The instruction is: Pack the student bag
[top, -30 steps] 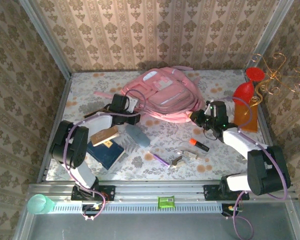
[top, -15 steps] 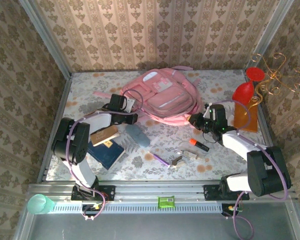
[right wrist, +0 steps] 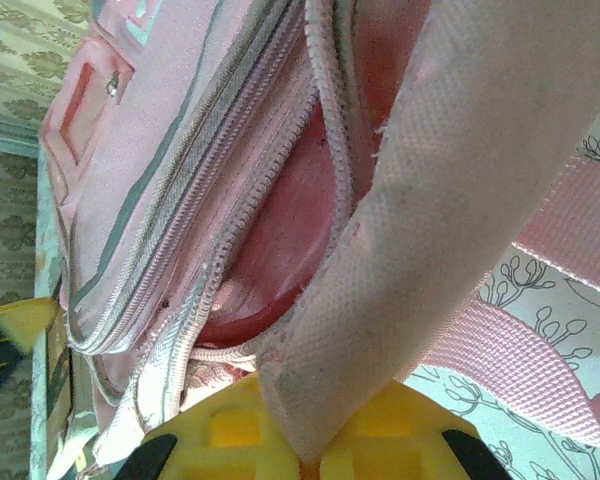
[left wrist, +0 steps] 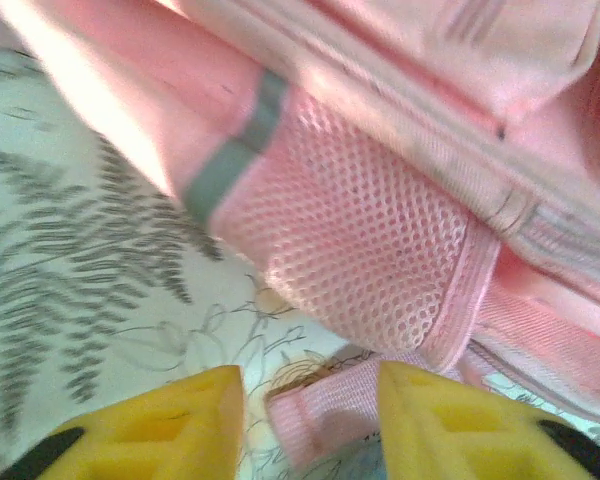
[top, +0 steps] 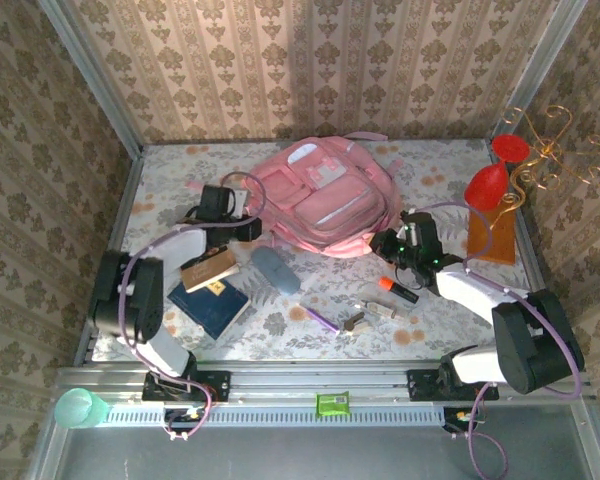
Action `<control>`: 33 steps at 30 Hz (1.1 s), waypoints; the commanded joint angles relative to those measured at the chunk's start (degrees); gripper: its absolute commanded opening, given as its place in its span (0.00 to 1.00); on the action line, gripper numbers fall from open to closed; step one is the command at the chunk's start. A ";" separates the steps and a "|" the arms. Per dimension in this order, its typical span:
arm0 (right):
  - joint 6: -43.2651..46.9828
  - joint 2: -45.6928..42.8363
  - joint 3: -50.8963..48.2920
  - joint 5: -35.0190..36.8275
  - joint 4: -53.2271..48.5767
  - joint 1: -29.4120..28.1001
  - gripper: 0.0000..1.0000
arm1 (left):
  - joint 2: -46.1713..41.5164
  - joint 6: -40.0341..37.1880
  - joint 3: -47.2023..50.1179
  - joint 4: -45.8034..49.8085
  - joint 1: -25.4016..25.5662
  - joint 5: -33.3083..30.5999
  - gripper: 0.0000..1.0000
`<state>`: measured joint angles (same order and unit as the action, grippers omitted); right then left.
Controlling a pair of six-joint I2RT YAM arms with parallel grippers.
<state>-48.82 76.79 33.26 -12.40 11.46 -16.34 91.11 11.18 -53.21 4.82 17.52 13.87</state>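
Your student bag [top: 325, 195], a large soft pink fabric backpack, lies mid-table toward the back, its main zip gaping. Your right gripper [right wrist: 310, 445] pinches its pink fabric edge [right wrist: 450, 200]; your left gripper [left wrist: 310, 405] stands part-open beside the mesh pocket [left wrist: 370, 250]. Packing looks barely begun: blue book [top: 212, 305], grey pouch [top: 276, 270] and orange marker [top: 398, 290] lie outside.

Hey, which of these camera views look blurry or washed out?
Left wrist: the student bag is slightly smeared, and its upper-left side is blown out to white. Right wrist: sharper, with the zipper teeth and strap weave crisp. Top external: evenly lit and sharp.
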 commanded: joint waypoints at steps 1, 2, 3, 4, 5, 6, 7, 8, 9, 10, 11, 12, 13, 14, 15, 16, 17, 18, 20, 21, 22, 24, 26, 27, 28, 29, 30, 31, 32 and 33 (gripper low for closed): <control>-2.15 0.50 0.72 5.86 2.19 -2.32 0.00 | -8.07 3.30 2.30 1.44 0.13 -0.89 0.46; -2.51 0.89 0.80 6.07 2.41 -2.83 0.00 | -10.28 4.05 3.17 0.91 0.22 0.44 0.47; -2.76 1.15 0.72 6.31 2.64 -3.35 0.00 | -12.61 4.70 4.04 0.22 0.48 2.03 0.48; -2.92 1.38 0.68 6.49 2.87 -3.83 0.00 | -14.22 5.16 4.41 -0.19 1.02 2.86 0.50; -2.93 1.60 0.62 6.67 2.73 -4.33 0.00 | -15.75 5.21 4.61 -0.40 2.16 3.17 0.54; -2.82 1.98 0.75 6.52 2.54 -4.85 0.00 | -16.66 4.61 4.43 -0.39 3.75 3.05 0.58; -2.60 2.33 0.99 6.30 2.23 -5.29 0.00 | -17.00 3.72 4.05 -0.15 5.79 2.62 0.61; -2.24 2.56 1.48 5.83 1.49 -5.75 0.00 | -16.99 2.39 3.19 0.40 8.04 1.65 0.65; -1.68 3.78 2.00 5.48 0.55 -6.18 0.00 | -16.36 0.97 2.14 1.22 10.90 1.05 0.67; -1.32 4.57 2.24 5.37 -0.43 -6.40 0.00 | -15.52 -0.15 0.93 1.97 12.92 0.69 0.67; -0.71 4.94 2.51 5.22 -1.57 -6.54 0.00 | -14.26 -1.47 -0.43 2.69 15.13 0.51 0.68; -0.23 5.24 2.52 5.18 -2.54 -6.56 0.00 | -12.69 -2.94 -1.76 3.14 17.31 0.38 0.70; 0.07 5.40 2.37 5.37 -3.28 -6.53 0.00 | -11.16 -4.56 -2.77 3.35 19.16 0.25 0.71; 0.55 5.42 2.05 5.40 -3.51 -6.60 0.00 | -9.32 -6.51 -4.03 3.65 21.23 -0.16 0.72; 0.82 5.32 1.69 5.37 -3.55 -6.52 0.00 | -7.08 -8.43 -5.53 4.30 23.01 -0.48 0.73; 0.83 5.17 1.22 5.37 -3.35 -6.55 0.00 | -5.13 -10.05 -6.98 5.23 24.37 -0.42 0.73; 0.68 4.84 0.45 5.37 -2.85 -6.54 0.00 | -2.87 -12.06 -8.93 6.73 25.80 -0.46 0.74; 0.42 4.44 -0.21 5.46 -2.28 -6.53 0.00 | -0.74 -13.96 -10.87 8.62 27.05 -0.70 0.74; -0.18 3.78 -0.88 5.55 -1.88 -6.55 0.00 | 3.33 -16.86 -14.41 12.25 28.99 -1.36 0.74; -0.35 3.49 -1.17 5.44 -1.72 -6.53 0.00 | 5.30 -17.89 -16.23 14.11 29.56 -1.14 0.72; -0.39 3.37 -1.32 5.37 -1.63 -6.54 0.00 | 6.98 -18.34 -17.57 15.28 29.83 -0.84 0.69; -0.40 3.35 -1.53 5.82 -1.99 -6.44 0.00 | 10.33 -19.16 -19.82 17.13 29.94 0.58 0.63; -0.64 1.06 -1.70 6.29 -2.36 -6.43 0.00 | 12.60 -19.74 -20.90 17.58 29.94 1.03 0.60; -0.65 0.54 -1.75 6.38 -2.51 -6.45 0.00 | 13.55 -20.00 -21.20 17.64 29.93 1.28 0.60; -0.66 0.34 -1.66 6.43 -2.85 -6.49 0.00 | 14.33 -20.29 -21.60 17.84 29.92 1.84 0.60; -0.53 0.06 -1.46 6.49 -3.15 -6.45 0.00 | 15.12 -20.63 -21.91 17.88 29.86 2.56 0.60; -0.46 0.03 -1.23 6.43 -3.29 -6.43 0.00 | 15.97 -21.15 -22.40 18.22 29.80 3.26 0.60; -0.36 0.04 -1.09 6.28 -3.08 -6.47 0.00 | 16.59 -21.48 -22.84 18.54 29.79 4.17 0.60; -0.40 0.21 -1.02 6.08 -2.73 -6.44 0.00 | 17.21 -21.52 -23.12 18.47 29.85 4.62 0.60; -0.35 0.46 -0.92 6.00 -2.45 -6.49 0.00 | 17.83 -21.43 -23.45 18.32 29.85 4.84 0.60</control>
<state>-49.67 78.50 31.83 -7.38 8.97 -22.46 107.53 -7.79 -74.78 20.80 47.55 16.23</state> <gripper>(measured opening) 0.086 0.599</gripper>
